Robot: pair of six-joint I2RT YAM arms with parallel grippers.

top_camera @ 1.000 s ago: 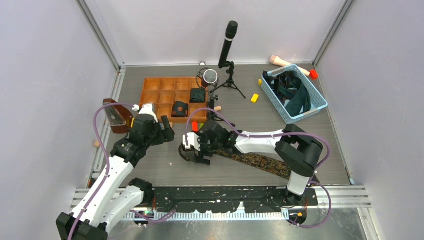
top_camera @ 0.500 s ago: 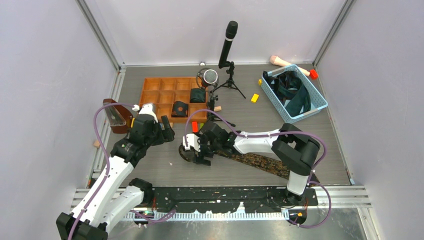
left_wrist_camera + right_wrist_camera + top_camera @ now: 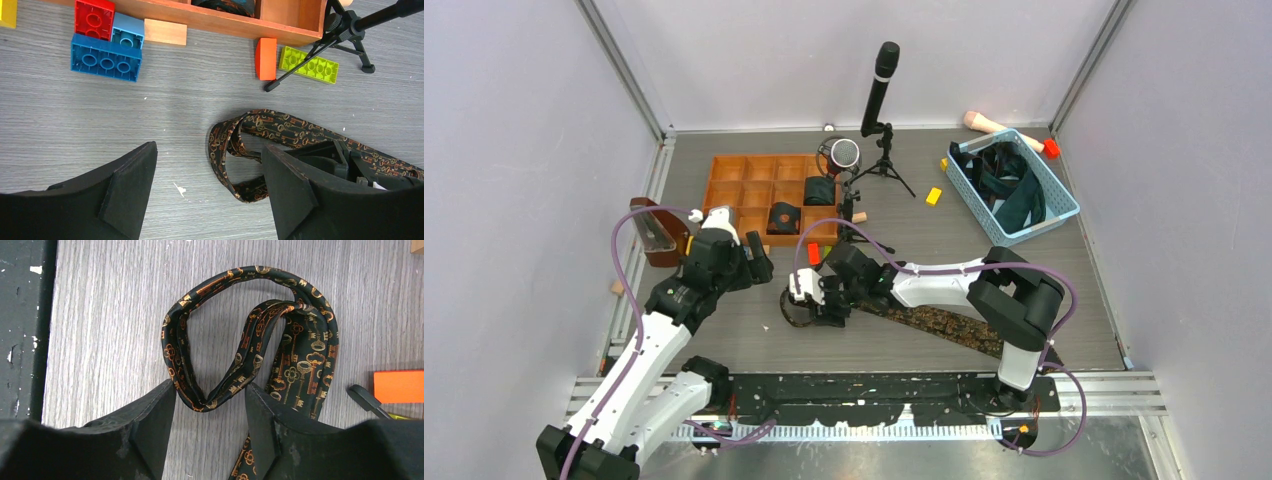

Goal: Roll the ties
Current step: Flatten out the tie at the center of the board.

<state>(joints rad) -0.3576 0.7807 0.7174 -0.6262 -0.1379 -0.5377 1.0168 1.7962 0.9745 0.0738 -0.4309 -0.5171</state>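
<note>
Right gripper closes in on patterned tie

The right gripper (image 3: 210, 390) has drawn its jaws inward from wide open, now flanking the looped end of the tie (image 3: 280, 365), which has spread into a looser ring.

a wooden compartment tray (image 3: 729, 195) sits on the grey wood-grain desk (image 3: 75, 115). along its near wall lie a red brick (image 3: 94, 18), a light-blue brick (image 3: 127, 36), a blue brick (image 3: 106, 57), a wooden block (image 3: 165, 31), an orange block (image 3: 266, 58) and a lime brick (image 3: 309, 64). just right of the tray stands a microphone on a tripod (image 3: 880, 85). a yellow block (image 3: 934, 196) lies between the tripod and a blue basket (image 3: 1039, 228).
</note>
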